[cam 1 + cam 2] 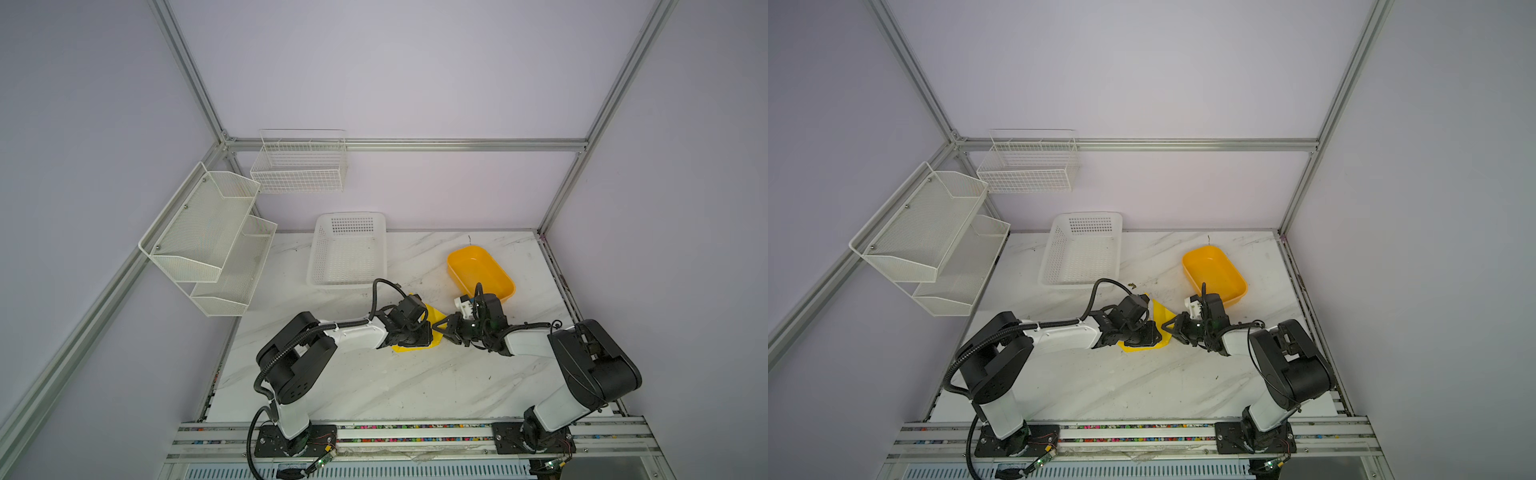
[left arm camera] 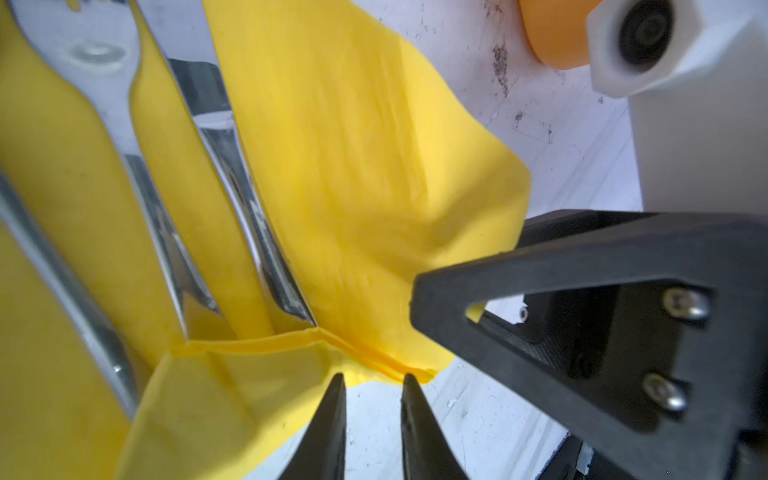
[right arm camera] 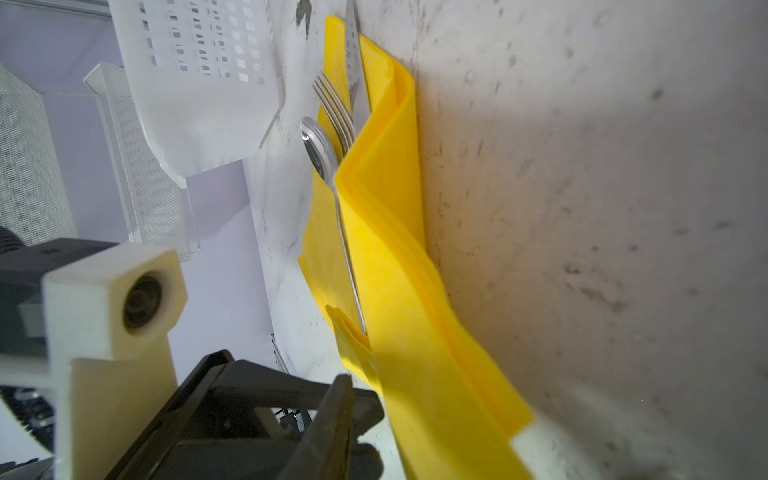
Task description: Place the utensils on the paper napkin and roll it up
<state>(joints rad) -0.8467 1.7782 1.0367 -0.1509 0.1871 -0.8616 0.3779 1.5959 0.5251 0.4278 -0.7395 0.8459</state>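
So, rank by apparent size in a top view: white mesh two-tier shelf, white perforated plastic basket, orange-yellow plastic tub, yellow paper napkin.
white mesh two-tier shelf (mounted higher, nearer the camera)
white perforated plastic basket
orange-yellow plastic tub
yellow paper napkin, only partly visible

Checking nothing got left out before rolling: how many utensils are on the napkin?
3: spoon, fork beside it, knife beyond the fork, all lying on the paper napkin, partly covered by its lifted flap.
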